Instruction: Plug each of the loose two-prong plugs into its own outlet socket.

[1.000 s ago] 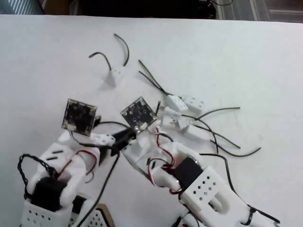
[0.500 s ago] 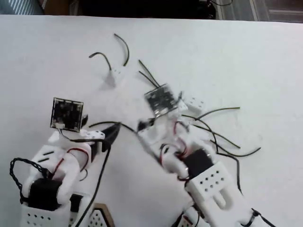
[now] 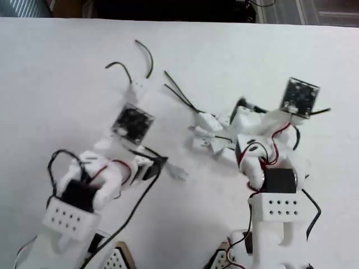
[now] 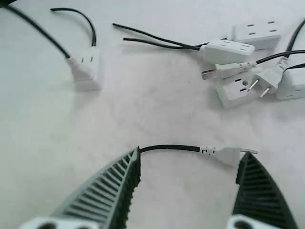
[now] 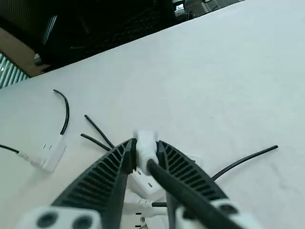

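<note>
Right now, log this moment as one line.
left hand open over loose plug on table | right hand shut on white corded piece

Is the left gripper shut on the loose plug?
No: the left gripper is open, with the two-prong plug lying between its fingers.

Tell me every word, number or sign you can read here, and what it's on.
None can be read. The loose plug, the sockets and the white piece gripped by the right tool show no legible print. Marks on the circuit boards are too small to read.
</note>
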